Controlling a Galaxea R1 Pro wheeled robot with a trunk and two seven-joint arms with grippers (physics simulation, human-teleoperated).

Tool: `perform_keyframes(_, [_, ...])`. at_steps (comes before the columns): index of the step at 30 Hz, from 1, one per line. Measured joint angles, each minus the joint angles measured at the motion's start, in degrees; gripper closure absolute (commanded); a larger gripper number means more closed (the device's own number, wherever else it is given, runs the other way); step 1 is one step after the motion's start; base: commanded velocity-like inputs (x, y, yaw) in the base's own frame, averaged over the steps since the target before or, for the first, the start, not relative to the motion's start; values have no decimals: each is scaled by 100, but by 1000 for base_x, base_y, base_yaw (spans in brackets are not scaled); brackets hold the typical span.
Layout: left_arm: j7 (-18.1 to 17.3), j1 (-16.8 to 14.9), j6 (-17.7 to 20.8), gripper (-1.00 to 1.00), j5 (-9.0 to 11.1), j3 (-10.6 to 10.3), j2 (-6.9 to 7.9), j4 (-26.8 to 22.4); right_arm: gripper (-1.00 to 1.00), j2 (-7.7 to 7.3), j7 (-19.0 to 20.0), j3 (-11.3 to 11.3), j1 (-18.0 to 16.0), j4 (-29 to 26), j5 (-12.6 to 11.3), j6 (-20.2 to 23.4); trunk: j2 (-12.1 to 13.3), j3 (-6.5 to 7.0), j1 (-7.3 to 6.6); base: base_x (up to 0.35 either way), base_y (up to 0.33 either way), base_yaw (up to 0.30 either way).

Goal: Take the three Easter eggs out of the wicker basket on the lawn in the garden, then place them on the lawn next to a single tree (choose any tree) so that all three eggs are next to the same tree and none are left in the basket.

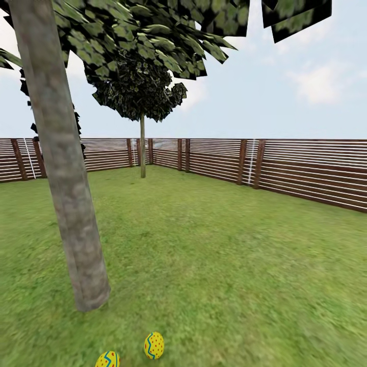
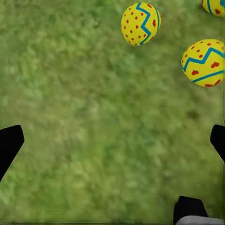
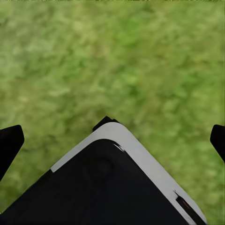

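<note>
Two Easter eggs are seen lying on the lawn near the tree; a third egg is cut off at the left wrist view's edge. Both the left gripper and the right gripper are held with jaws apart, empty

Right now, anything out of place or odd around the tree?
Nothing stands out. The yellow patterned eggs lie on the green grass beside the grey-brown trunk, intact; the left wrist view catches part of a third egg.

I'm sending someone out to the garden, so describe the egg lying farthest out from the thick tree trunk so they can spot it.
Start at the thick grey-brown tree trunk rising from the lawn. Near its foot, toward the camera, lie yellow Easter eggs; take the right-hand egg, which sits fully in view. Its neighbour lies left of it, cut by the head view's bottom edge.
</note>
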Motion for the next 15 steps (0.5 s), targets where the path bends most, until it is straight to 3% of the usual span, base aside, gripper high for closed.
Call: perform_keyframes(15, [-21, 182, 11, -100, -1, -1, -95, 0, -100, 0, 0, 0, 0, 0, 0, 0, 602, 270, -330, 0, 0, 0])
